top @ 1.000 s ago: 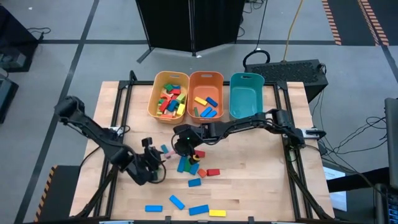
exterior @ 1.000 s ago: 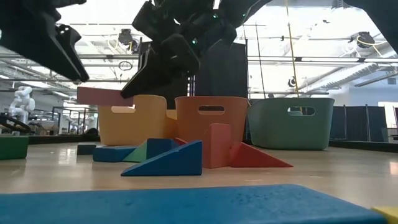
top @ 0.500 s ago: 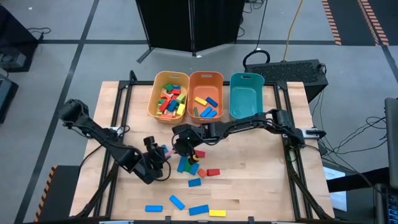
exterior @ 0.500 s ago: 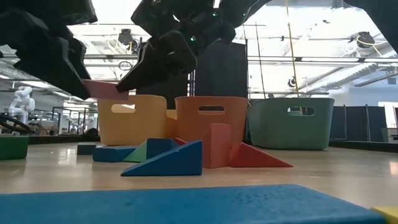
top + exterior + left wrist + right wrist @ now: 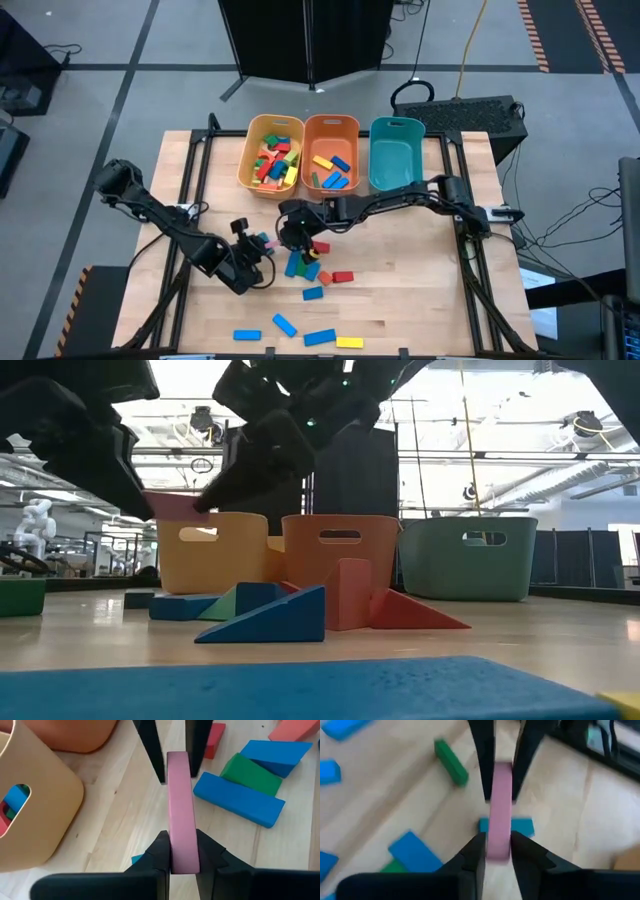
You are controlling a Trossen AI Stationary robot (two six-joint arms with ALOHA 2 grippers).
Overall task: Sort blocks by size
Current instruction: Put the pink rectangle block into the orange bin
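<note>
A pink wooden bar [image 5: 266, 241] hangs above the table's middle, between my two grippers. My left gripper [image 5: 255, 246] is shut on its left end and my right gripper [image 5: 282, 238] on its right end. The low view shows the bar [image 5: 175, 507] level, well above the table. Loose blocks lie below and beside it: a blue bar [image 5: 239, 800], a green wedge [image 5: 250, 774], blue wedges [image 5: 270, 622] and red pieces [image 5: 415, 612]. The yellow bin [image 5: 246, 160] and orange bin [image 5: 331, 123] hold more blocks. My left gripper pinches the pink bar's left end [image 5: 183, 840] between its two fingers [image 5: 160, 855], on the bar's two long faces. The fingers lie along the bar, coming from the table's left. The bar is level and clear of the table. My right gripper pinches the bar's right end [image 5: 499, 837] between its two fingers [image 5: 476, 852], on the same two long faces. The fingers lie along the bar, coming from the table's right. In the left wrist view they [image 5: 152, 750] stand close on either side of the bar's far end.
The yellow and orange bins and a teal bin [image 5: 396, 152] stand in a row at the table's far edge. More blue bars [image 5: 285, 325] and a yellow bar [image 5: 350, 342] lie near the front edge. A green block [image 5: 20, 596] lies at the low view's left.
My left gripper has moved toward the table's right, up to the pink bar's free left end, and has taken hold of it. The bar has stayed level and lifted, its right end in my right gripper.
</note>
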